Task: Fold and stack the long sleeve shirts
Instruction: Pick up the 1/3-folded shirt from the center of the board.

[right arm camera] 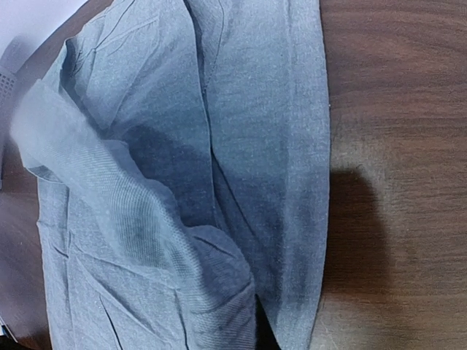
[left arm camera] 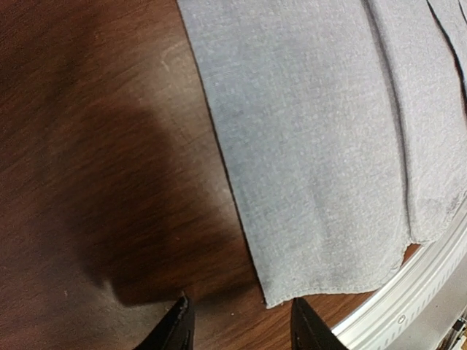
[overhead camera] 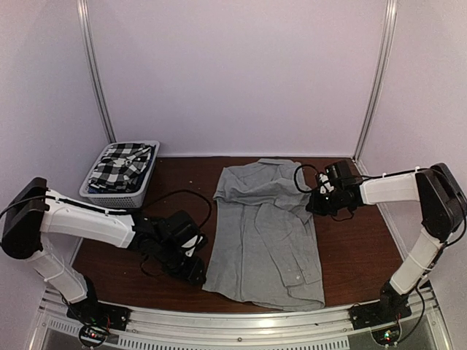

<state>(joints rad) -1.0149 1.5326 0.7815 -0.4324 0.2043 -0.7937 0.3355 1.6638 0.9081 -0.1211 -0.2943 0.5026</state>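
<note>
In the top view the checked shirt (overhead camera: pixel 120 166) lay bunched in the white basket (overhead camera: pixel 109 197) at about 10 o'clock on the table (overhead camera: pixel 357 255), well apart from both arms. The left gripper (left arm camera: pixel 241 322) sat low at the near left of the grey shirt (overhead camera: pixel 263 233), its jaws apart with only bare wood between them. In its wrist view the shirt's near-left hem corner lay just beyond the fingertips at roughly 1 o'clock, not yet between them. The grey shirt was spread flat mid-table, its long axis running 12 to 6 o'clock with the collar at the far end and the hem by the near rail. At the shirt's 2 o'clock the right gripper (overhead camera: pixel 321 203) was closed, and cloth of the right sleeve rose in a ridge towards its camera, so it most likely pinched that sleeve. The hem corner was plainly the left arm's to take; a short push towards 1 o'clock seemed to be needed before closing.
</note>
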